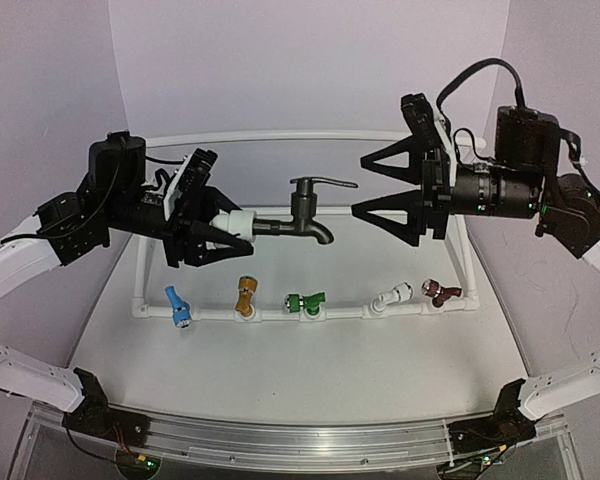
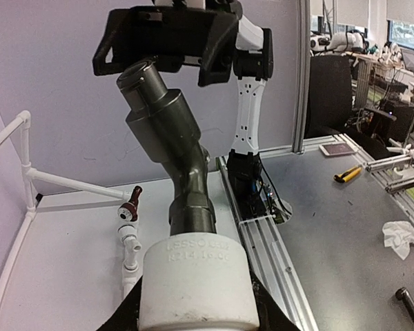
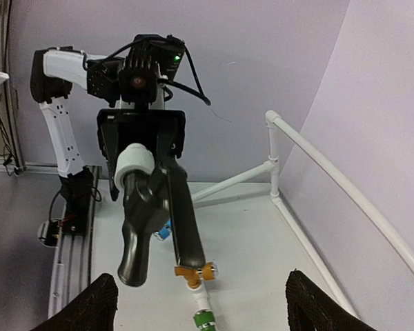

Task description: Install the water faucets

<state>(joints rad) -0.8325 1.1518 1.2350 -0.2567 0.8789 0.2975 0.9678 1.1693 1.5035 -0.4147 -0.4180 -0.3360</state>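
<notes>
Pale lilac walls [image 1: 280, 60] enclose white table [image 1: 310, 370]; grey surface [image 2: 331, 234] beyond; bright windows [image 2: 403, 31] far back.

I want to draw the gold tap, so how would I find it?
Look at the white pipe frame on the table, then along its front rail, where five little faucets sit in a row. The gold faucet is second from the left, between the blue faucet and the green faucet, and the only brass-coloured one.

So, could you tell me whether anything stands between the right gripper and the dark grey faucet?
Nothing visible does. The right gripper has its jaws open and faces the dark grey faucet across bare air. The left gripper clamps only the white fitting at the far end.
</notes>
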